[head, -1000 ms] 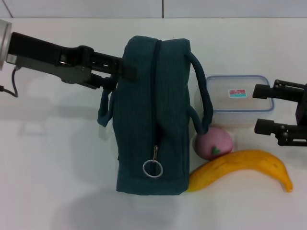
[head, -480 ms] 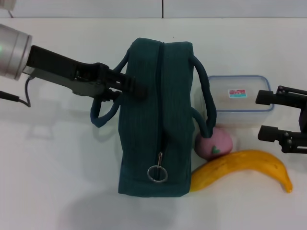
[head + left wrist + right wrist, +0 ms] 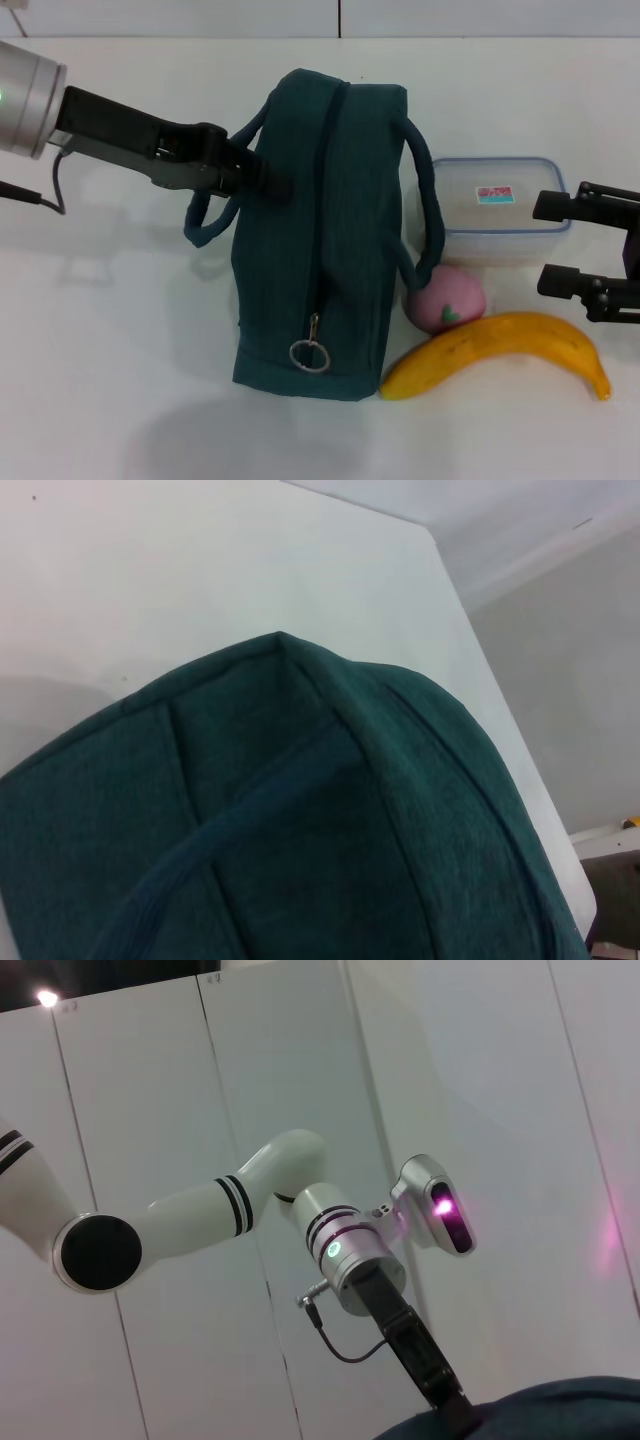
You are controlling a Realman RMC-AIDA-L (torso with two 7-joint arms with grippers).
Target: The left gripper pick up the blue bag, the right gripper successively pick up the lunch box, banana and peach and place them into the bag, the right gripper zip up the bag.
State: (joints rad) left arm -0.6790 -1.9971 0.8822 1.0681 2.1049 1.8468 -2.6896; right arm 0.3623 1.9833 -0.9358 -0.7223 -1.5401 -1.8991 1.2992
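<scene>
- Left gripper is closing on the near handle of the blue bag — bag zipped, tilted on the table.
- Right gripper, fingers apart, waits beside the lunch box.
- Banana and peach unpacked — all loading remains.

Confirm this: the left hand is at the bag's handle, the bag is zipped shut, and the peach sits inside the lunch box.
Not quite. In the head view the peach lies on the table between the lunch box and the banana, not inside the box. The rest holds: the left hand is at the blue bag handle, zip closed.
</scene>
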